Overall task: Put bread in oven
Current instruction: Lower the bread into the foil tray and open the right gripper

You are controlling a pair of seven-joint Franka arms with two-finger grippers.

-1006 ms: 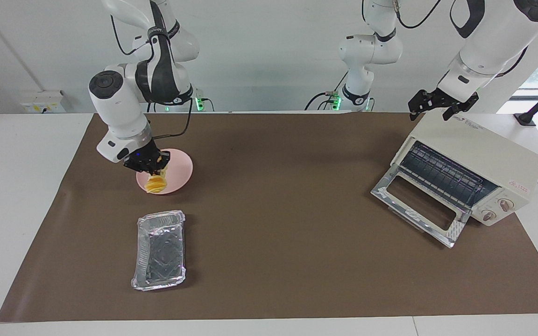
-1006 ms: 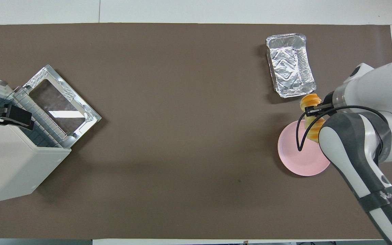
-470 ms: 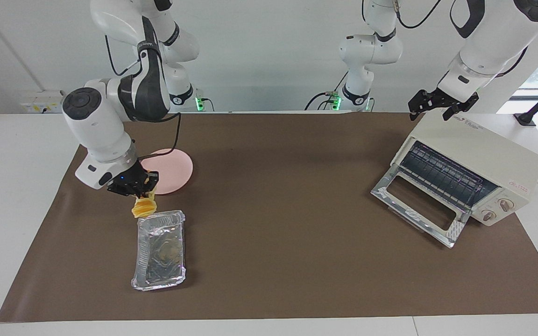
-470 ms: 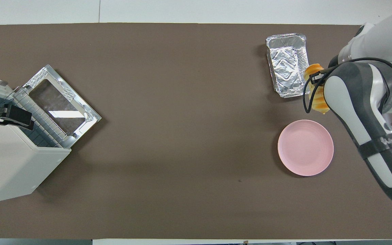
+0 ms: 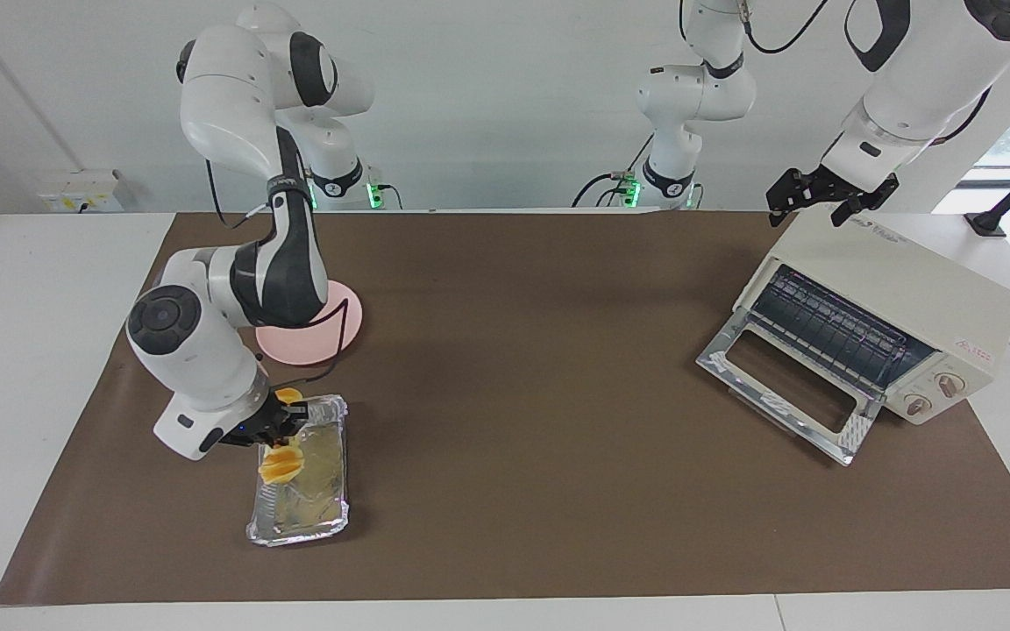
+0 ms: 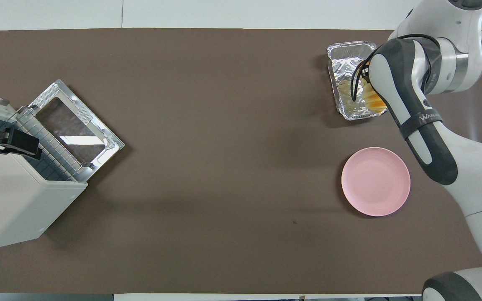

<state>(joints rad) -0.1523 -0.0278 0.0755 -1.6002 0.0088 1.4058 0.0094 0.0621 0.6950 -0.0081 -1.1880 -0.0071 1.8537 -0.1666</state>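
Reaching out from its base at the robots' edge of the worktop (image 5: 558,526), the right arm is folded at the elbow above the pink plate (image 5: 330,337) and bent steeply down, its wrist angled toward the foil tray (image 5: 302,517). The right gripper (image 5: 270,431) is held over the end of the tray nearer the robots, jaws clamped together on the bread (image 5: 282,463). The bread, a ridged yellow-orange loaf, is held by its middle, an end sticking out on each side of the jaws; whether it touches the tray floor cannot be told. In the overhead view the forearm covers only the tray's right edge, and a good part of the bread (image 6: 375,101) is seen beside it.

The pink plate (image 6: 375,181) is set nearer the robots than the tray, at the right arm's end of the worktop, nothing lying on it.

The oven (image 5: 908,307) is placed at the left arm's end, well apart from the tray, its glass door (image 5: 785,390) dropped fully open onto the brown mat and the wire rack (image 5: 829,326) exposed inside. Two knobs are seen on its front panel.

The left arm is held waiting, descending from above with its wrist tilted. The left gripper (image 5: 825,200) is poised over the oven's top rear corner, jaws spread apart and holding nothing.
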